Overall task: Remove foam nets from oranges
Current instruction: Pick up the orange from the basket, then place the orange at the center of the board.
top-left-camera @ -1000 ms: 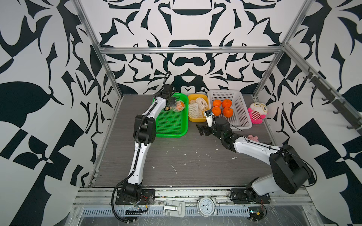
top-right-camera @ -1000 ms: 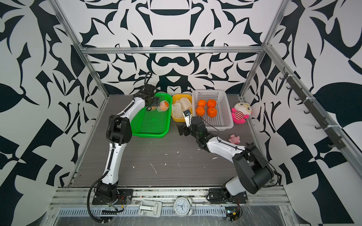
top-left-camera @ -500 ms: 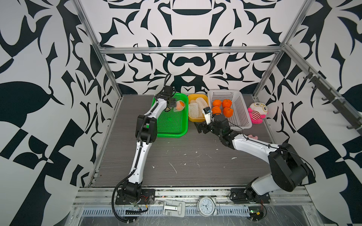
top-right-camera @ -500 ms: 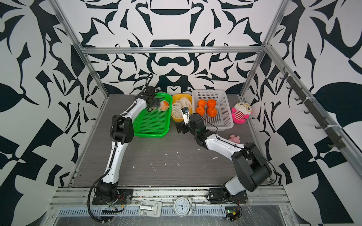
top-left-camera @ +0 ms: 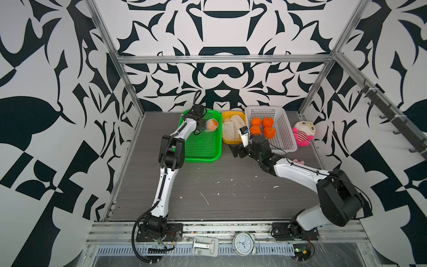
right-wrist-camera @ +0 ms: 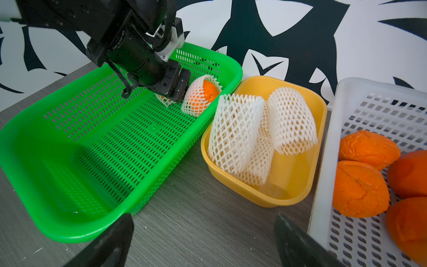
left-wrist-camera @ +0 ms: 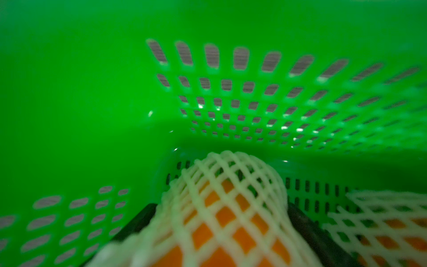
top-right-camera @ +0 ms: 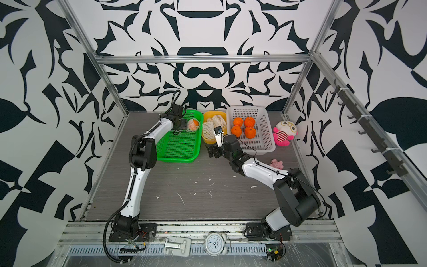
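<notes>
Foam net point(right-wrist-camera: 196, 92): white mesh sleeve, worn on an orange point(right-wrist-camera: 210, 90) in the far corner of the green basket point(right-wrist-camera: 69, 231), on the side nearest the yellow tub point(right-wrist-camera: 298, 203). The tube axis runs from the left gripper point(right-wrist-camera: 181, 89) toward the tub, with bare fruit shown at that open end. Jaws are set either side of a second netted orange; whether it is pinched cannot be told. This second netted orange point(left-wrist-camera: 381, 226) is lodged just beside. Right gripper point(right-wrist-camera: 203, 242): spread wide, empty, over the table point(right-wrist-camera: 208, 222), farther off. Basket walls are close on two sides; bare floor is offered nearward.
</notes>
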{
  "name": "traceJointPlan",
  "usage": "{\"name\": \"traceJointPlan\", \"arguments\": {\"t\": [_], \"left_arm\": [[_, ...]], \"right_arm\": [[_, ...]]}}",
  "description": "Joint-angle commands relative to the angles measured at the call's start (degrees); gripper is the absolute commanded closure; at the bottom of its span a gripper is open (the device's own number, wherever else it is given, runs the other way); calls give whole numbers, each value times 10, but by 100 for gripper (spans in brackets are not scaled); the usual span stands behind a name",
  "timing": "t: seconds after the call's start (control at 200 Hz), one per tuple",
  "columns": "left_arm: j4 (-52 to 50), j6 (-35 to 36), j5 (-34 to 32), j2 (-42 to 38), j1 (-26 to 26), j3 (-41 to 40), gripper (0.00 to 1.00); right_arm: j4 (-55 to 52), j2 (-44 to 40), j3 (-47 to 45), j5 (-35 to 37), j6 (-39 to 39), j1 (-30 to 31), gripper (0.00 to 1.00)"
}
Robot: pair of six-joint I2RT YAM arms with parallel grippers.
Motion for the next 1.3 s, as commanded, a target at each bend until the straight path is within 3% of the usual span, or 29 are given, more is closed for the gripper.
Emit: {"name": "traceJointPlan", "arguments": {"t": [0.0, 0.26, 0.595, 1.005, 1.295], "left_arm": [[-10, 0, -6, -38, 2, -12, 14], [-28, 7, -4, -49, 2, -2, 26], [-47, -3, -9, -112, -11, -54, 29], [-60, -49, -3, -321, -78, -274, 30], [-106, -69, 15, -501, -151, -439, 31]], "right_arm": [[1, -16, 24, -4, 2, 4, 3], [-5, -28, 25, -6, 0, 8, 3], [-8, -51, 11, -14, -9, 19, 3], [-49, -118, -48, -29, -32, 87, 4], [-73, -225, -134, -1, -90, 98, 6]]}}
